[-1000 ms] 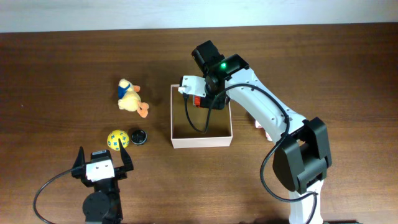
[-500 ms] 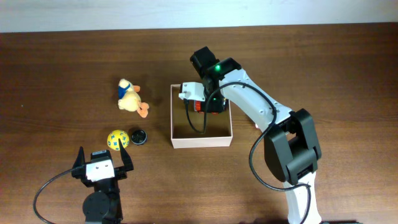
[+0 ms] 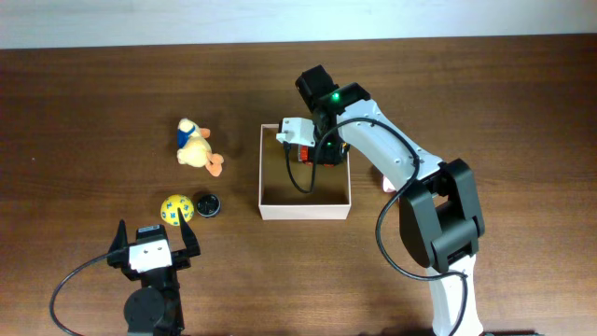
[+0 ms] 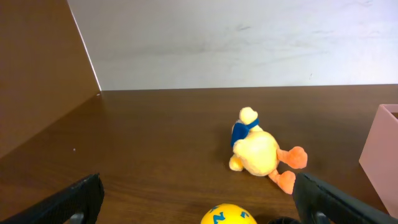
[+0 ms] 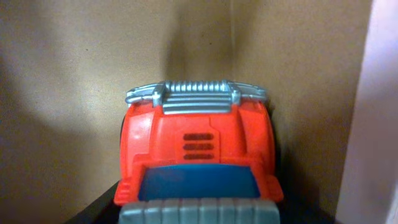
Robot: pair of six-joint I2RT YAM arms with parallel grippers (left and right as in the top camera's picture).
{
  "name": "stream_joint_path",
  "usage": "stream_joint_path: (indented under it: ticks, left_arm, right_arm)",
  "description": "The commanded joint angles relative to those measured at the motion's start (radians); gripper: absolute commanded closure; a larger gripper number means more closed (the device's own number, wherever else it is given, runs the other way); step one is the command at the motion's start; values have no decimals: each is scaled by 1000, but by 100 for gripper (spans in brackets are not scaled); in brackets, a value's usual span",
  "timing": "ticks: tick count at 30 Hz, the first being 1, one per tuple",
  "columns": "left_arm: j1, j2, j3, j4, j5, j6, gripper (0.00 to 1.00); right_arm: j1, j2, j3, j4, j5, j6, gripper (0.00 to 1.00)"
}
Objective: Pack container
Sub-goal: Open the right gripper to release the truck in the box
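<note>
Reaching into container (image 3: 305, 211): R tool (image 3: 310, 157), prob. releasing red truck (image 5: 196, 149).

The truck (image 5: 198, 149) is inside the container (image 3: 305, 212); duck (image 3: 196, 147) and ball (image 3: 174, 208) lie left.

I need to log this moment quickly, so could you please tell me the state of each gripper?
Left gripper: open, holding nothing.
Right gripper: opening to release the red toy truck, inside the container.
</note>
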Motion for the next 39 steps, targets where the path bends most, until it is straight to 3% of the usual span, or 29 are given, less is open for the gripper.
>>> stream_joint_path:
  ticks: [1, 5, 7, 11, 27, 39]
  left_arm:
    - [5, -9, -10, 0, 11, 16, 1]
    - [5, -9, -10, 0, 11, 16, 1]
    - [5, -9, -10, 0, 11, 16, 1]
    - [5, -9, -10, 0, 10, 16, 1]
    - [5, -9, -10, 0, 11, 16, 1]
    - [5, -9, -10, 0, 11, 16, 1]
  right_arm:
    - [-3, 11, -6, 8, -43, -6, 37]
    - [-3, 11, -6, 8, -51, -5, 28]
    - [-3, 11, -6, 8, -51, -5, 13]
    - [-3, 11, -6, 11, -50, 13, 0]
    - [-2, 0, 70, 48, -42, 206, 1]
    - [37, -120, 134, 22, -42, 381, 1]
